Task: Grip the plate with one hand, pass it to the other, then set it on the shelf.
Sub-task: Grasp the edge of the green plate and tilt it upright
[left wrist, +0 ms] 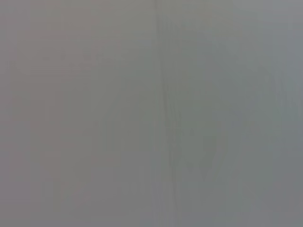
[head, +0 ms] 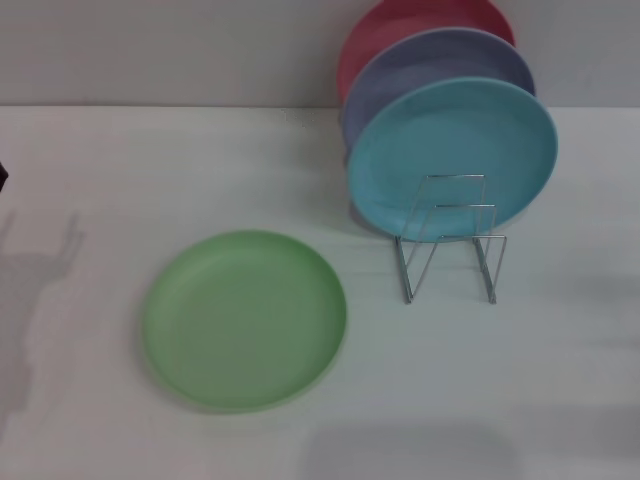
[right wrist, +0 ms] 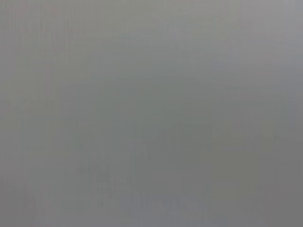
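Observation:
The light-green plate (head: 244,319) lies flat on the white table (head: 120,180), left of centre in the head view. The silver wire rack (head: 450,240) stands to its right, with its front slots bare. Neither gripper shows in the head view; only a grey arm shadow falls on the table at the far left. Both wrist views show plain grey surface and no task object.
A turquoise plate (head: 452,155) stands upright in the rack, with a lavender plate (head: 440,65) and a red plate (head: 400,25) behind it. A grey wall runs behind the table.

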Controlling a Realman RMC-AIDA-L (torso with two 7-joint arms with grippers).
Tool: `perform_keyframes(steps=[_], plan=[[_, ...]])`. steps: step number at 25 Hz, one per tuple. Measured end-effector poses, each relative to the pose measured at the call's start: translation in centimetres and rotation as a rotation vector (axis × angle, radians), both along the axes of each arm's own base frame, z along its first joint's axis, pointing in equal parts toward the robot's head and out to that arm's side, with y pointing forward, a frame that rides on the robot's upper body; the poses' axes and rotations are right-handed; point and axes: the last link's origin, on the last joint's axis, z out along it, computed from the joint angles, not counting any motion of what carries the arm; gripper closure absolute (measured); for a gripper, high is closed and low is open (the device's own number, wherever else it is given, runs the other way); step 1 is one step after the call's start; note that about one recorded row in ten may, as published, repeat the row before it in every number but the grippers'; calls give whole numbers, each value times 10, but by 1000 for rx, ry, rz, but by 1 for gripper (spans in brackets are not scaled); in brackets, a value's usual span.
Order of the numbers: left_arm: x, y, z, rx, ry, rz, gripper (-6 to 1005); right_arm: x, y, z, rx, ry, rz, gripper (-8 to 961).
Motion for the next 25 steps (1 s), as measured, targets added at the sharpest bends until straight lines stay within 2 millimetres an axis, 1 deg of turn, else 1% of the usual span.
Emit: perform_keyframes(steps=[7,10,12,13,14,16,17,18,19,22,23,24,25], plan=[[3,0,-3,-10,-1,-16,193,0,1,0,-1,0,0,195],[7,2,-7,-42,8,-35,193,0,0,-1,-4,-1,2,195],[11,9,-9,-68,3,-32,192,0,0,-1,-5,0,0,196],[15,18,-7,-86,-2,-18,192,1,0,-1,-5,0,-4,196],[15,18,-7,-86,-2,-18,192,1,0,-1,-5,0,-4,196],[21,29,-2,-111,0,-4,192,1,0,-1,-5,2,-5,196],[26,35,1,-129,-1,0,192,1,0,-1,-6,2,-5,196],[36,45,8,-183,-2,25,192,1,0,-1,-7,3,-5,196],[36,45,8,-183,-2,25,191,1,0,-1,-7,3,-5,196],[55,54,18,-256,-12,71,191,1,0,-1,-6,6,-6,196],[72,56,26,-294,-19,95,191,2,0,-1,-7,7,-8,196],[72,56,26,-294,-19,95,191,2,0,-1,-7,7,-8,196],[87,57,32,-329,-31,123,191,2,-1,-1,-8,8,-9,196]])
